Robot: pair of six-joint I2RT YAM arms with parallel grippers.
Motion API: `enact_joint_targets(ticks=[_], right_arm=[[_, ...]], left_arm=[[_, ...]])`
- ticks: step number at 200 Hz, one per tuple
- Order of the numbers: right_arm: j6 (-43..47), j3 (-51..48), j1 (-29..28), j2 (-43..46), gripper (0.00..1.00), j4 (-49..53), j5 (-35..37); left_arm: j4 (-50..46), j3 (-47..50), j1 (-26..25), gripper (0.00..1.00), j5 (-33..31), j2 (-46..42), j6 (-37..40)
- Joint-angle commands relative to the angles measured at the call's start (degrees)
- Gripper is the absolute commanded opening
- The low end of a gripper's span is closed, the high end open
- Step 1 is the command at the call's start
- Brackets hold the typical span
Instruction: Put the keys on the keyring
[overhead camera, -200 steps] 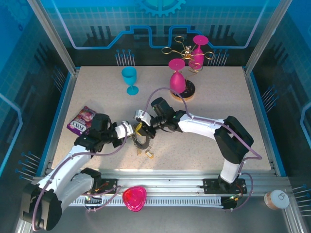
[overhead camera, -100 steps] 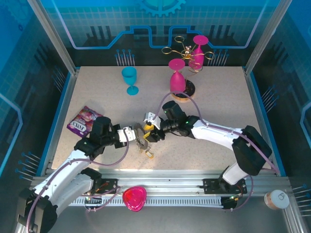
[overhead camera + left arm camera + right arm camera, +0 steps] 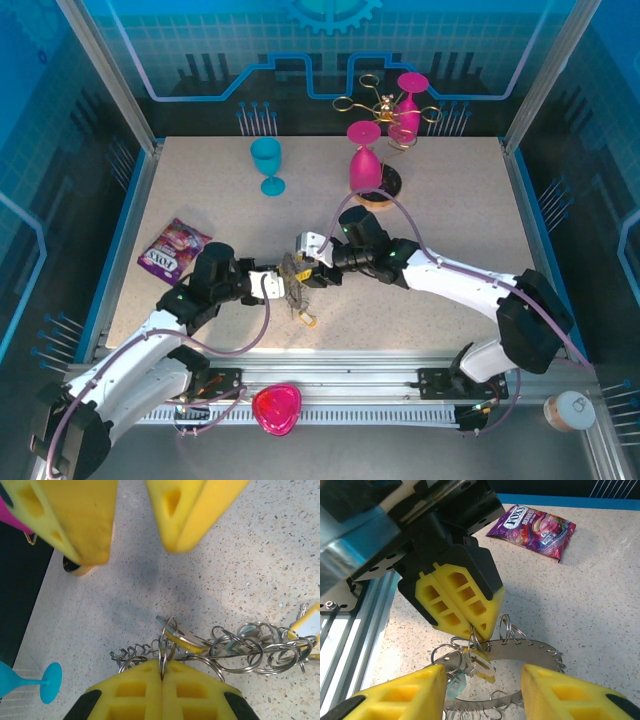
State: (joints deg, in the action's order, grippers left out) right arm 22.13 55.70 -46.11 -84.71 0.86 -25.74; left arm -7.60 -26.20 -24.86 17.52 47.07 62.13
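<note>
From above, both arms meet mid-table (image 3: 450,200). The left gripper (image 3: 280,288) and right gripper (image 3: 310,270) sit nose to nose over the keyring (image 3: 297,300), but the grip is too small for me to read there.

My left wrist camera settles it. The left jaws are pressed together on one of the keyring's wire loops (image 3: 163,649), and the keys (image 3: 182,641) hang tangled in more loops just to the right, above the speckled surface. The right gripper's yellow fingers (image 3: 85,515) hang above them, with a clear gap between. A blue goblet (image 3: 46,682) shows at the lower left corner.

The right wrist camera gives me what the other lacks: the flat grey band of the keyring, hanging above the table from the left gripper's tips. The right jaws stand spread to either side of the band and the keys, closed on nothing. Farther back lies a purple candy bag (image 3: 532,525), well apart from the ring.
</note>
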Motion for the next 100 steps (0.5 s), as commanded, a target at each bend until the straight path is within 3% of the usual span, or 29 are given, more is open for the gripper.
enact_joint_targets(ticks=[1, 100], right_arm=[[1.1, 2.3, -0.8, -2.1, 0.43, 0.9, -1.3], [-1.4, 3.2, -2.0, -5.4, 0.26, -1.0, -2.1]], left_arm=[[2.0, -0.2, -0.7, 0.0, 0.5, -0.1, 1.9], [2.4, -0.2, -1.9, 0.0, -0.2, -0.1, 1.5]])
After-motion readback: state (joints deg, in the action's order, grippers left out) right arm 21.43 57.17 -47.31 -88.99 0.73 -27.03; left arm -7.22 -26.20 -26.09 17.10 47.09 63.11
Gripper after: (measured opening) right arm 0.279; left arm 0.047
